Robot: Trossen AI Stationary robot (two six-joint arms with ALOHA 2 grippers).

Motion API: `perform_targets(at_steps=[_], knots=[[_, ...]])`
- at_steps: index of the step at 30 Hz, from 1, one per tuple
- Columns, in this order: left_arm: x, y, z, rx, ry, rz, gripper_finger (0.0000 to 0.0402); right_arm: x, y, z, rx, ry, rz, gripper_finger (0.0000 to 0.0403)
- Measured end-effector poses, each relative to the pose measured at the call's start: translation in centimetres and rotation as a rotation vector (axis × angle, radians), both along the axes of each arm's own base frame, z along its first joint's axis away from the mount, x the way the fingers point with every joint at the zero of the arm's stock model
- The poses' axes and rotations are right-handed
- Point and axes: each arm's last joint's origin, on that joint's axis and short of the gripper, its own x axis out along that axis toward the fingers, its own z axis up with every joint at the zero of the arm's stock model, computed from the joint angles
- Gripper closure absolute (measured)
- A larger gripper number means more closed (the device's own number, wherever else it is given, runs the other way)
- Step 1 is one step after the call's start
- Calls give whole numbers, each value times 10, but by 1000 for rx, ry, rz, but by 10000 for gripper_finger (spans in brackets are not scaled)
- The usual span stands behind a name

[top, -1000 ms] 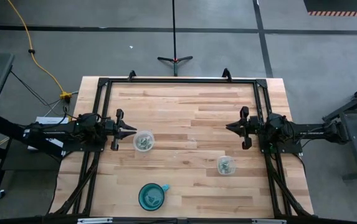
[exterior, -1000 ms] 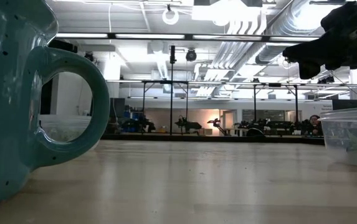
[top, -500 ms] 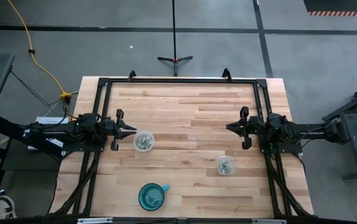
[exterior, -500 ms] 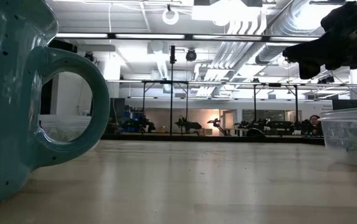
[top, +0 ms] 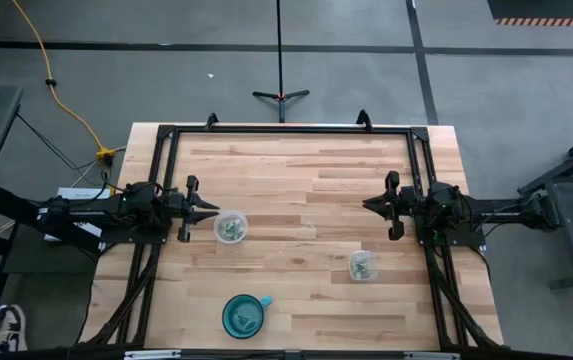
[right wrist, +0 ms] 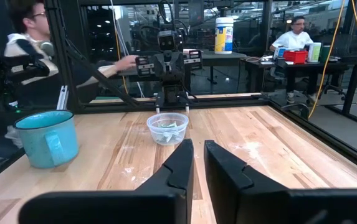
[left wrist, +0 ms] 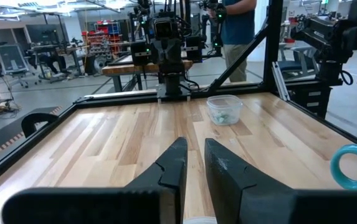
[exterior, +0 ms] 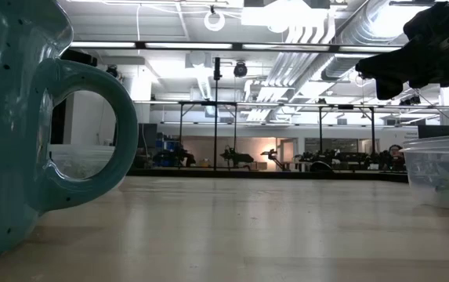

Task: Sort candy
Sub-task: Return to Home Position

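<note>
Tabletop (top: 296, 170) shows candy (right wrist: 167, 129) inside cups (right wrist: 168, 115), so left gripper (top: 214, 211) parks part open and right gripper (top: 366, 206) closed, both empty, apart.

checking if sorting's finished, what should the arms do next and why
Probably just hold position: the candy sits in two clear cups, and the left claw rests part open and the right claw shut, both empty, at opposite sides of the table.

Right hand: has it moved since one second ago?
No. In the high view the right hand stays at the same spot beside the black frame.
</note>
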Motion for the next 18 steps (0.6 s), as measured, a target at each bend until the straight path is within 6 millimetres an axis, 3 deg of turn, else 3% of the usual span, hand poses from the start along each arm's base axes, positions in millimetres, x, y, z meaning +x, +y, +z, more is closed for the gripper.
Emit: perform_targets(at_steps=[18], knots=[[0, 0, 0, 0, 0, 1, 309, 0, 0, 0, 0, 0, 0, 371]])
